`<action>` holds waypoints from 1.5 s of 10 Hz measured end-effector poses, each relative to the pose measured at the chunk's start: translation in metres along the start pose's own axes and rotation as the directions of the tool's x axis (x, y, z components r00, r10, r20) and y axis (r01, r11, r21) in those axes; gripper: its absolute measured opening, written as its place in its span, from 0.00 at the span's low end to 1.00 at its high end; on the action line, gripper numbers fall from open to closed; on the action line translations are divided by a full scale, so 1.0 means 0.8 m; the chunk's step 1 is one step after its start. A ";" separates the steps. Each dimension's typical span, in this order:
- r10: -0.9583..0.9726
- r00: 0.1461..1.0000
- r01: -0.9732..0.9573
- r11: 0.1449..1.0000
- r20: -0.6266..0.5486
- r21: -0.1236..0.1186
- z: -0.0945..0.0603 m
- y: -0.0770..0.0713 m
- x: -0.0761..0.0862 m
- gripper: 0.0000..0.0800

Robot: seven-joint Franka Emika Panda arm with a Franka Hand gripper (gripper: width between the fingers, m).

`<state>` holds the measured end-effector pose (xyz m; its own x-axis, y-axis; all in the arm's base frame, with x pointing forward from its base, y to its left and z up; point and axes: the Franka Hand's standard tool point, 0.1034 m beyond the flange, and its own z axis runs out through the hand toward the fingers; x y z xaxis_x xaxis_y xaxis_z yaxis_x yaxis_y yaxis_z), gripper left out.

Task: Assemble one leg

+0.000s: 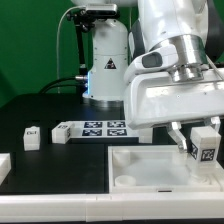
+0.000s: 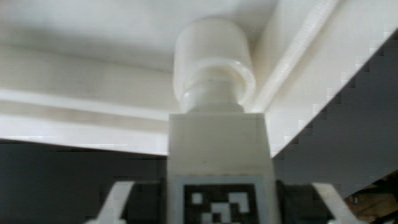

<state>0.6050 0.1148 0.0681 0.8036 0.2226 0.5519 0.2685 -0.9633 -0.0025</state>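
My gripper [image 1: 202,138] is shut on a small white leg [image 1: 205,145] with a black-and-white tag on its face. It holds the leg at the near right corner of the large white tray-like panel [image 1: 150,168]. In the wrist view the leg [image 2: 217,140] stands between my fingers [image 2: 125,205]. Its tag faces the camera and its round peg end points at the panel's corner socket. A second tagged leg [image 1: 32,137] stands on the black table at the exterior view's left.
The marker board [image 1: 95,128] lies behind the panel, in front of the robot base [image 1: 105,70]. Another white part [image 1: 3,166] shows at the exterior view's left edge. The panel has round corner sockets [image 1: 125,181].
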 end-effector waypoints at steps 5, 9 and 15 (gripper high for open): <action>0.000 1.000 0.000 1.000 -0.014 -0.002 0.001 0.000 0.001 0.36; 0.000 1.000 0.000 1.000 0.005 0.002 0.002 0.000 -0.002 0.64; 0.004 1.000 -0.004 1.000 0.016 0.005 -0.005 -0.005 0.009 0.81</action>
<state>0.6075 0.1194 0.0749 0.8130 0.2210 0.5387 0.2677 -0.9635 -0.0087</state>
